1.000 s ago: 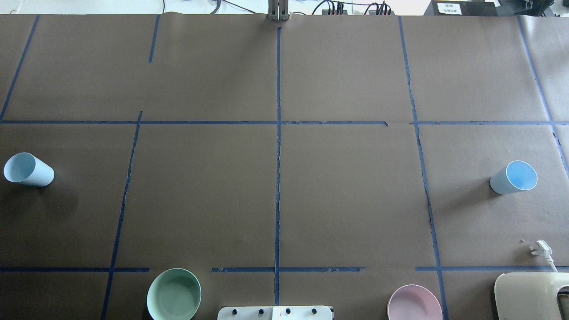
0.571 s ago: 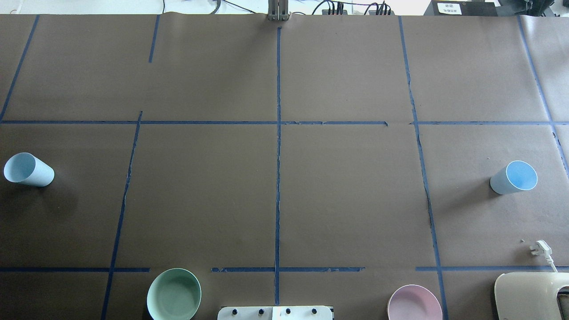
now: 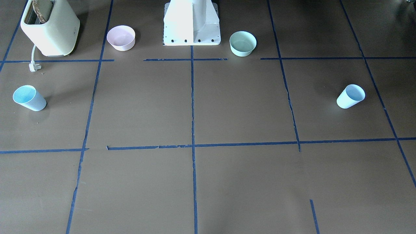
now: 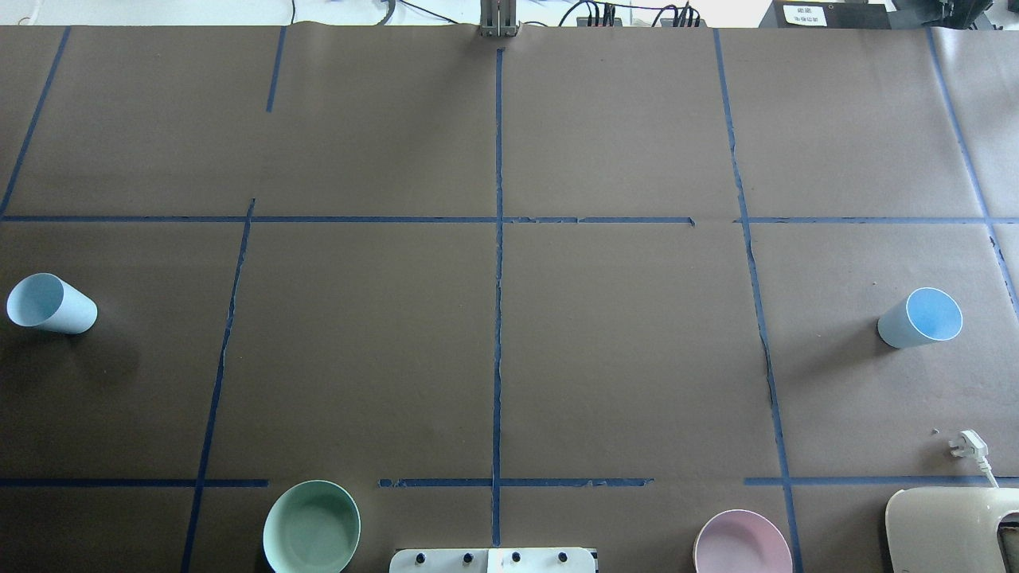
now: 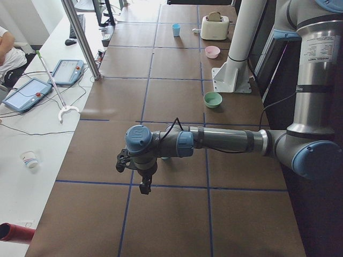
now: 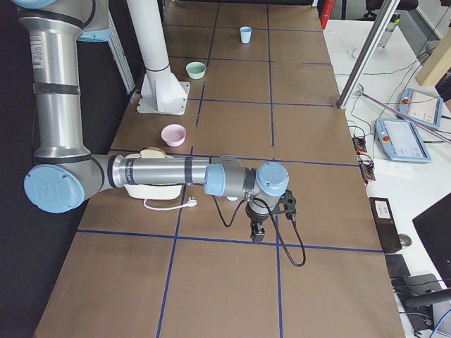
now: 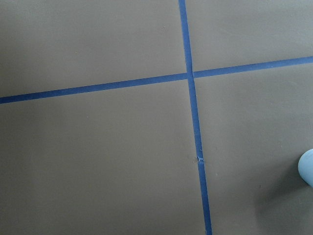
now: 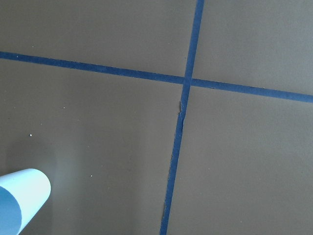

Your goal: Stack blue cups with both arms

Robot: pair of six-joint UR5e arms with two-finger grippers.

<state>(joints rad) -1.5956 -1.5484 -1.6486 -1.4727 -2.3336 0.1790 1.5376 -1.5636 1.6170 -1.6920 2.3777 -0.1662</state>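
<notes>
1. Left blue cup [image 4: 52, 304] upright at 9 o'clock on table [image 4: 621, 358]; right blue cup [image 4: 919, 318] upright at 3 o'clock. Well apart, unstacked.
2. Left hand [image 5: 144, 187] above table near left blue cup; open or closed, cannot tell.
3. Right hand [image 6: 256, 234] above table near right blue cup; cannot tell either.

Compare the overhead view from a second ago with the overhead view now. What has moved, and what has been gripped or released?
Nothing visibly changed. The blue cup on the left and the blue cup on the right stand far apart where they were, not yet stacked, and the mint-green bowl and the pink bowl keep their places. No arm enters the overhead view then or now.
</notes>
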